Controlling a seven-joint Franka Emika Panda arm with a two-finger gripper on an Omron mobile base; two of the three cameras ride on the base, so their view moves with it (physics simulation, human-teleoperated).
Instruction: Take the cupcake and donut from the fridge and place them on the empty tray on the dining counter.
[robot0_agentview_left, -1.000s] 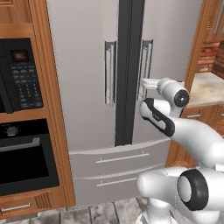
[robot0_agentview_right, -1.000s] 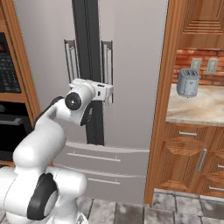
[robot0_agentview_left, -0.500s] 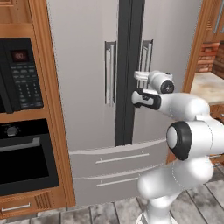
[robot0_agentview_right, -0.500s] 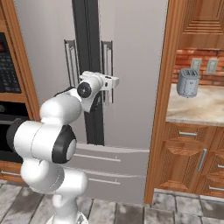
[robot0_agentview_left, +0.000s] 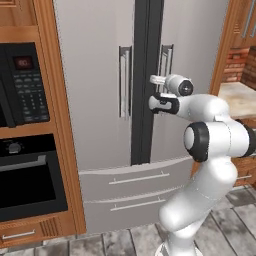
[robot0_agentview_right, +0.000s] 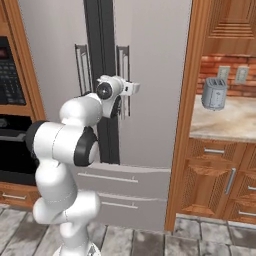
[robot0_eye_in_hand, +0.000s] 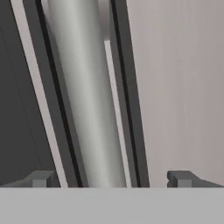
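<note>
Hand view has the claw (robot0_eye_in_hand: 111, 178) spread wide, empty, with the right door's handle (robot0_eye_in_hand: 87, 100) of the fridge (robot0_agentview_left: 95, 75) running lengthwise between its tips, slightly left of centre.

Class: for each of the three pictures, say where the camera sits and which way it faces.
Left base view: behind the arm's left, facing the fridge; arm at right.
Right base view: behind its right, same fridge; arm at left.
Hand view: on the hand, close on the handle between open gripper tips.
All share that right-door handle.
</note>
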